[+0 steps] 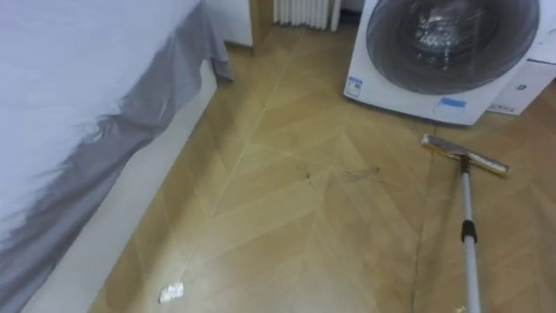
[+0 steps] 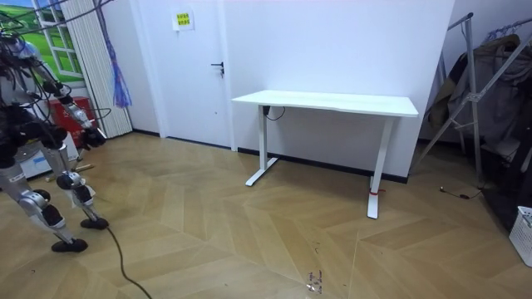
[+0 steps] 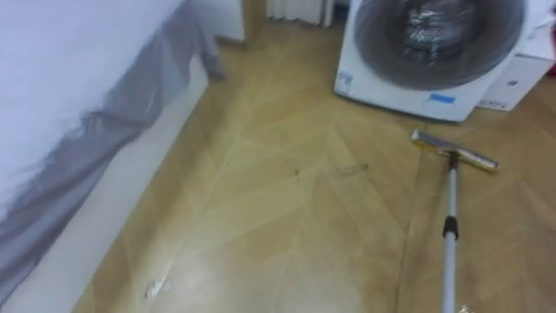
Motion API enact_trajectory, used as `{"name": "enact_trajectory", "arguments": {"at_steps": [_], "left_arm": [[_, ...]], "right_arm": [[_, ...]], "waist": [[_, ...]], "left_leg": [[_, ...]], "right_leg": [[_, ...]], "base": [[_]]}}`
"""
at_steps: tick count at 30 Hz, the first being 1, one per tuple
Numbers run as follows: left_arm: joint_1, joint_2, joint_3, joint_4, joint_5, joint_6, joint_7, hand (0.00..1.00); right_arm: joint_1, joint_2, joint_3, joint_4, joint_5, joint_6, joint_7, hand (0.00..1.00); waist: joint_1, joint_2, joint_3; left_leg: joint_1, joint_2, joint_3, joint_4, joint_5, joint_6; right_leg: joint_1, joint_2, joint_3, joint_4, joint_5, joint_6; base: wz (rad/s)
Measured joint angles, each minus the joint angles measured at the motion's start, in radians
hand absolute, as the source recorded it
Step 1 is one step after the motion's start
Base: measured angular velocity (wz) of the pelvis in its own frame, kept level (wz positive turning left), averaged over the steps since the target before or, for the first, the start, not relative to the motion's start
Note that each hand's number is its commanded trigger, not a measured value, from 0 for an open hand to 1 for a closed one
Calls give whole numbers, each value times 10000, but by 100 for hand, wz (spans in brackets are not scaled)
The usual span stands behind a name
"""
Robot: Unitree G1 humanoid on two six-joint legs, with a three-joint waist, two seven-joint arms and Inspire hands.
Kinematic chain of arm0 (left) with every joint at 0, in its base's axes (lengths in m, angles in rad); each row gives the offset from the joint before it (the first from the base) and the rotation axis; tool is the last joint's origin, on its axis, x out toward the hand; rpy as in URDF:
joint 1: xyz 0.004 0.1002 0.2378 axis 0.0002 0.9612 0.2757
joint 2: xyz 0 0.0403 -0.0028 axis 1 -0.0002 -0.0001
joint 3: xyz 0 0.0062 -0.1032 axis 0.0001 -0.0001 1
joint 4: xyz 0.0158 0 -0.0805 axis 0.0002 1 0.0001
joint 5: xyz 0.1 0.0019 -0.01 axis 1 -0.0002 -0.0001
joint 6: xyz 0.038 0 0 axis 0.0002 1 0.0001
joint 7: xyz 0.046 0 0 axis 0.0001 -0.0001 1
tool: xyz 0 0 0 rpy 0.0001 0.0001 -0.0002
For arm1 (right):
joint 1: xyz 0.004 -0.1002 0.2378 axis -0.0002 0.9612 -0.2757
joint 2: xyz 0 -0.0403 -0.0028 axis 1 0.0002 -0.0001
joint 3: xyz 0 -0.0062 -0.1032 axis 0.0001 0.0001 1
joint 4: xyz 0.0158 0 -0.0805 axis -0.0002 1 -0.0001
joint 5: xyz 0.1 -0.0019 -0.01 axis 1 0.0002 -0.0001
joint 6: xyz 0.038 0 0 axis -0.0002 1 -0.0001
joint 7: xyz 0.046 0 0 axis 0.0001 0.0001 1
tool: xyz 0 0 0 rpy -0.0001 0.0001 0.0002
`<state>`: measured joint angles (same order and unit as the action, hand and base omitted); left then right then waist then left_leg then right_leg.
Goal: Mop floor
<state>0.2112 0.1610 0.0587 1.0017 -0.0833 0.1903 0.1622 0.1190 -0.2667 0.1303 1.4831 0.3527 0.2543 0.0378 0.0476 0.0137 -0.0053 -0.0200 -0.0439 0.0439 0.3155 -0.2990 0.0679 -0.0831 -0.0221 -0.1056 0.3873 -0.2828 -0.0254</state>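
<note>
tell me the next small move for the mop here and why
Probably slide the mop head left across the wooden floor, toward the thin dark marks in the middle. The head lies flat close in front of the washing machine, with its pole running to the lower right edge, so a leftward stroke keeps it off the machine.

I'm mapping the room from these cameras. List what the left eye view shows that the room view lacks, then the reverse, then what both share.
Left eye view: a bed with white sheet and grey skirt, a white ribbed radiator, the round dark door of a white washing machine, and a flat yellow-headed mop on a silver pole. Room view: a white desk on white legs, a white door with a dark handle, a clothes rack. Both: the light wooden chevron floor.
</note>
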Motion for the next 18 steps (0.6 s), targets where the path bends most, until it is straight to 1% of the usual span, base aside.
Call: {"name": "enact_trajectory", "arguments": {"at_steps": [1,2,3,4,5,6,7,8,9,11,12,14,15,16,18], "left_arm": [[186,4,66,10,0,110,101,0],[317,-2,74,23,135,219,111,0],[372,-14,72,20,289,271,111,0],[435,-65,68,1,637,365,111,0],[436,-131,71,-3,929,488,92,0],[433,-156,73,-3,1015,523,74,0],[406,-192,69,0,1223,537,7,0],[289,-215,61,0,1279,537,-45,0],[261,-221,61,3,1316,536,-95,0],[99,-226,58,3,1434,536,-302,0],[52,-225,65,3,1466,537,-351,0],[16,-249,48,8,1607,534,-453,0],[16,-253,29,8,1607,535,-469,0],[16,-256,-27,7,1608,540,-489,0],[28,-266,-30,7,1609,605,-586,0]], "right_arm": [[90,34,-5,-16,-194,96,40,100],[206,78,-101,-74,-496,98,100,100],[200,107,-168,-76,-623,110,115,100],[166,168,-209,-108,-835,182,176,100],[141,235,-273,-109,-892,289,245,100],[140,276,-305,-112,-894,302,297,100],[128,357,-349,-142,-894,363,396,100],[85,397,-349,-255,-910,472,494,100],[44,401,-351,-279,-933,489,536,100],[-95,399,-477,-358,-1164,535,651,100],[-172,399,-522,-391,-1195,544,648,100],[-198,400,-669,-428,-1276,544,648,100],[-198,401,-683,-444,-1277,544,643,100],[-197,401,-734,-452,-1280,544,633,100],[-179,403,-740,-451,-1281,545,615,100]], "waist": [[-135,-48,-7],[-244,-148,8],[-270,-212,24],[-338,-352,26],[-438,-437,43],[-437,-513,71],[-417,-645,71],[-423,-665,73],[-425,-690,86],[-447,-656,91],[-446,-638,105],[-463,-503,166],[-470,-474,185],[-487,-412,228],[-552,-354,251]], "left_leg": [[248,4,33,-177,31,-20],[439,3,45,-278,68,-39],[521,11,49,-330,76,-44],[653,23,46,-374,78,-46],[772,82,42,-431,79,-47],[832,88,45,-435,79,-47],[891,102,48,-452,78,-48],[951,116,48,-465,77,-49],[971,122,47,-484,76,-49],[1010,167,-5,-608,77,-47],[1019,170,-9,-639,79,-44],[1076,203,-6,-777,82,-39],[1119,205,-4,-808,87,-32],[1175,217,6,-850,87,-32],[1235,226,12,-929,88,-33]], "right_leg": [[192,34,6,-173,7,-13],[353,60,36,-303,12,-22],[419,76,75,-337,8,-29],[590,106,97,-480,12,-39],[765,117,79,-626,12,-39],[842,117,47,-660,12,-39],[959,120,-26,-757,17,-35],[1060,134,-36,-837,45,-23],[1091,141,-35,-867,64,-21],[1229,254,-37,-1176,259,-18],[1230,263,-36,-1200,291,-17],[1386,323,-29,-1384,425,-19],[1415,359,-27,-1421,443,-18],[1496,382,-26,-1505,476,-19],[1525,397,-31,-1519,478,-20]], "base": [[-18],[-14],[-9],[0],[5],[10],[6],[0],[0],[0],[-4],[-4],[-4],[-3],[0]]}}
